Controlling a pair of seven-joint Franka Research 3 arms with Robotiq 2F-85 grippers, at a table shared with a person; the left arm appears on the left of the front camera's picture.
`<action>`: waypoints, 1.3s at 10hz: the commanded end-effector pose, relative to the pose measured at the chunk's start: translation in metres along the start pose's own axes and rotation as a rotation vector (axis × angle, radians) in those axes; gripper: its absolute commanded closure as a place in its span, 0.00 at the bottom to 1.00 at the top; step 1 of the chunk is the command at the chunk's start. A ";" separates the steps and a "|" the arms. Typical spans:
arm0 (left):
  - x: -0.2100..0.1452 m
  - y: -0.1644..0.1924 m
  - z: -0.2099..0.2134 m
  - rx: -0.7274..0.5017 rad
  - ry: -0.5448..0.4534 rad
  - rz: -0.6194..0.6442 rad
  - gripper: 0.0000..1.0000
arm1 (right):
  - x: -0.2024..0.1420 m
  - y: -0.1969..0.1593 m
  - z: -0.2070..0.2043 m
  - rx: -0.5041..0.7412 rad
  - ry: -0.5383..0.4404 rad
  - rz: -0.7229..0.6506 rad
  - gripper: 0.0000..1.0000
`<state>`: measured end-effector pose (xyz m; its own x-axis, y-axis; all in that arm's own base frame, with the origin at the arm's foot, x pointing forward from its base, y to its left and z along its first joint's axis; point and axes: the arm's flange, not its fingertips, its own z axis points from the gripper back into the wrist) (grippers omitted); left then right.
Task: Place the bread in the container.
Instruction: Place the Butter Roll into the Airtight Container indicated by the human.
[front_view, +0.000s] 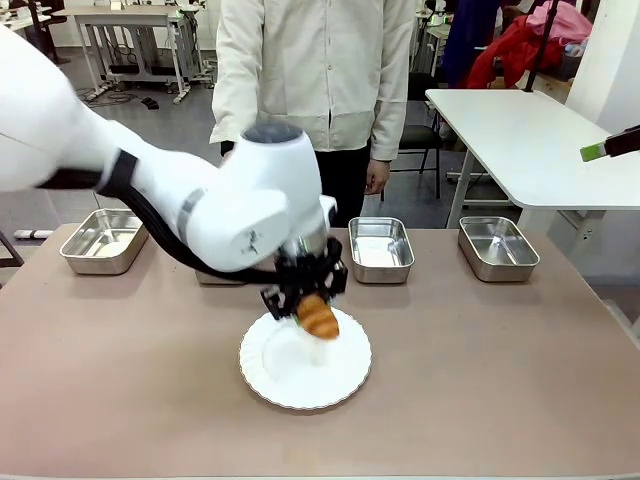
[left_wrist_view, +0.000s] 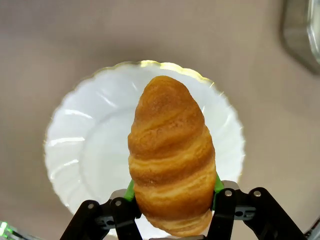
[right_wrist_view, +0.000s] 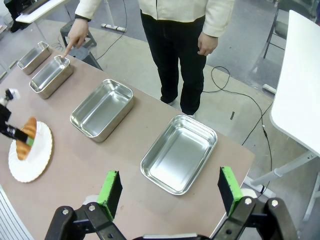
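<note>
Glossy ridged bread (left_wrist_view: 171, 162), shiny steel container (right_wrist_view: 179, 153), matt table (front_view: 500, 370).

The left arm (front_view: 200, 200) hides one steel pan (front_view: 215, 277) almost entirely

Front view: I look across the tan table (front_view: 480, 380) toward the far side.
Left wrist view: I'm straight above, very close to the round white scalloped plate (left_wrist_view: 80, 150).
Right wrist view: I'm high, looking slantwise along the table.
Shared: all three show that plate.

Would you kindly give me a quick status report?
Left gripper shut on bread, above plate. Right gripper open, empty. Person's hand pointing at a pan.
</note>
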<state>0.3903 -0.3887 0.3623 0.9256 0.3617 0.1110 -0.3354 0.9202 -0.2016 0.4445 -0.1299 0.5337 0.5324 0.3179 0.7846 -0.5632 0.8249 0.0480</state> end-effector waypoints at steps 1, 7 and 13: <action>0.025 0.017 0.047 -0.036 -0.045 -0.060 0.46 | 0.001 0.000 -0.001 0.010 -0.023 -0.002 0.00; 0.201 0.059 0.090 -0.002 0.078 -0.283 0.46 | 0.001 0.000 -0.001 0.010 -0.023 -0.002 0.00; 0.249 0.084 0.045 -0.008 0.127 -0.410 0.46 | 0.001 0.000 -0.001 0.010 -0.023 -0.002 0.00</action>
<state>0.5846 -0.2215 0.4083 0.9951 -0.0833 0.0526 0.0914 0.9795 -0.1792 0.4447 -0.1295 0.5334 0.5331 0.3190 0.7836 -0.5637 0.8246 0.0479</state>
